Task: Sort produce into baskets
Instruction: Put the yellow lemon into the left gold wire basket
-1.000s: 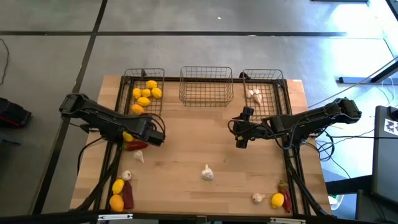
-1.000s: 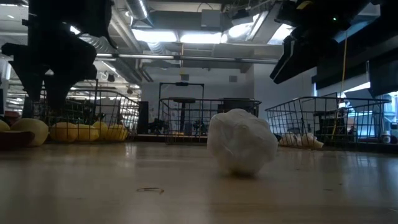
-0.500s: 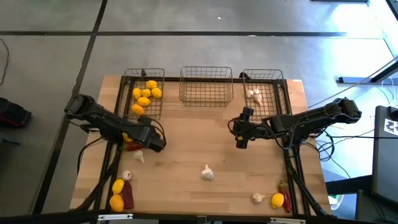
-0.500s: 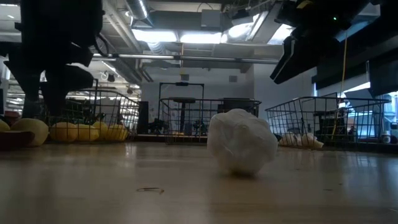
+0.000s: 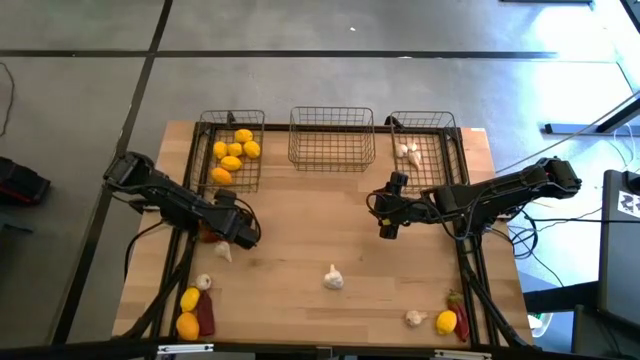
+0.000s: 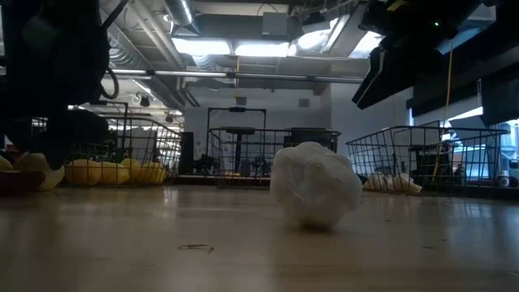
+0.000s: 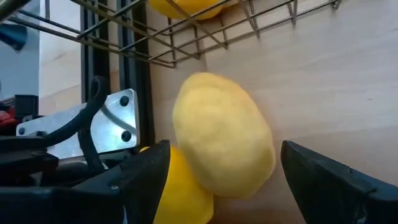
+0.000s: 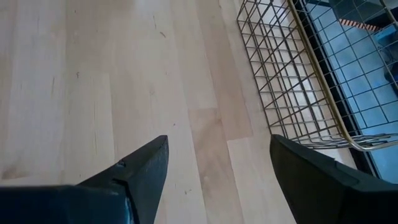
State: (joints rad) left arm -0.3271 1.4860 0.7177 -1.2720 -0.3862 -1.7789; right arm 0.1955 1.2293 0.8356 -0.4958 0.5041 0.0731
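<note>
My left gripper [image 5: 232, 226] is open and low over the table's left side, just in front of the left basket [image 5: 232, 150]. In the left wrist view [image 7: 221, 171] its two fingers stand on either side of a yellow lemon [image 7: 224, 143] lying on the wood. A second lemon [image 7: 180, 190] lies against that one, next to one finger. The left basket holds several lemons [image 5: 236, 148]. My right gripper [image 5: 388, 226] is open and empty, above the table right of the middle, in front of the right basket [image 5: 424, 140], which holds garlic [image 5: 408, 152].
The middle basket [image 5: 332, 138] stands at the far edge. A garlic bulb [image 5: 333, 278] lies mid-table, another [image 5: 222, 252] near my left gripper. Lemons [image 5: 188, 312], garlic [image 5: 203, 283] and a chili [image 5: 205, 318] lie near left; garlic [image 5: 415, 318], a lemon [image 5: 446, 322] and a chili [image 5: 458, 300] near right.
My left gripper has gone down toward the table and a little toward its left and near edges, coming down around the lemons in front of the left basket.
</note>
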